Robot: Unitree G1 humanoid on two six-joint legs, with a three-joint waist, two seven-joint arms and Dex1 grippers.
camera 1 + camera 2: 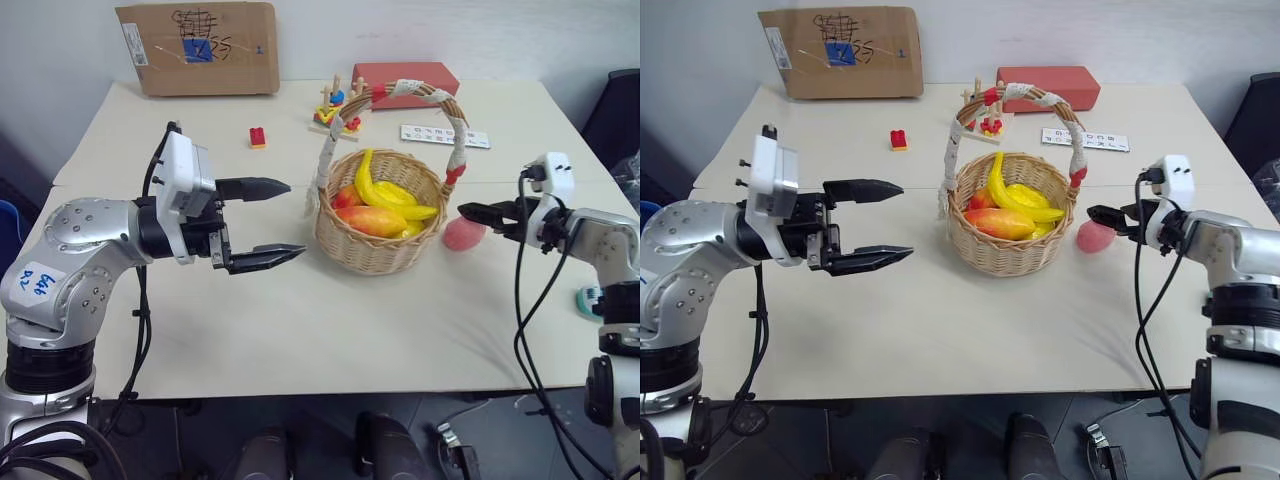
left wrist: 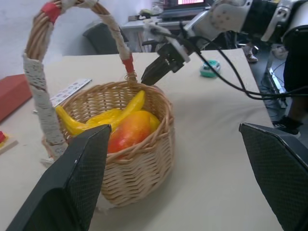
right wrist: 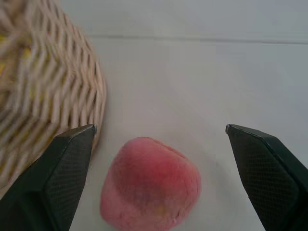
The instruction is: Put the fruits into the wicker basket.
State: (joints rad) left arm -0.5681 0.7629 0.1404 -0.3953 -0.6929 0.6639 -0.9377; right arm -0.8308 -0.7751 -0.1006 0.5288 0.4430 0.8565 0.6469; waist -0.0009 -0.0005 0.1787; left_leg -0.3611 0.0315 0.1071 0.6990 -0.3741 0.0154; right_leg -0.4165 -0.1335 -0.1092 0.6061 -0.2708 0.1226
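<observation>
The wicker basket [image 1: 382, 235] stands upright near the middle of the worktop [image 1: 300, 330], well clear of every edge. It holds a banana [image 1: 385, 195] and a mango [image 1: 370, 220]. The peach [image 1: 463, 234] lies on the worktop just beside the basket, on the robot's right.

The left gripper [image 1: 285, 218] hovers with its jaws spread and nothing between them, clear of the basket; bare worktop lies between them and toward the near edge. The right gripper [image 3: 159, 139] is spread, its fingers flanking the peach without touching it.

A cardboard sheet [image 1: 198, 48] at the far edge bears a blue square and scribbles, not legible. A printed card [image 1: 445, 136] is unreadable.
</observation>
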